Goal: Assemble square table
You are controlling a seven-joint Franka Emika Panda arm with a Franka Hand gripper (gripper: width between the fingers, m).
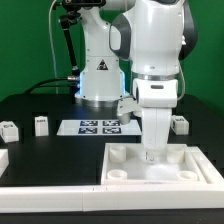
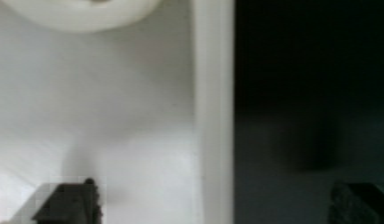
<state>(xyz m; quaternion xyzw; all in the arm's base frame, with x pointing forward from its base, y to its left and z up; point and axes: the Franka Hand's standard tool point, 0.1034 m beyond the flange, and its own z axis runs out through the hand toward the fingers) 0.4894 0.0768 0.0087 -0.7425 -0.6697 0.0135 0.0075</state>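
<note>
Slab [image 1: 195,172] is found hollow face up on the black surface [image 1: 40,160], near right. Pincer [image 1: 152,150] is held low at its far edge; fingers [image 2: 64,205] are seen wide apart, edge between them, nothing clamped. First leg [image 1: 8,128] and second leg [image 1: 41,124] are laid left, third leg [image 1: 180,123] right.

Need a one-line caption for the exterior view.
Open gripper low over the white tabletop, loose legs lying on the black table.
</note>
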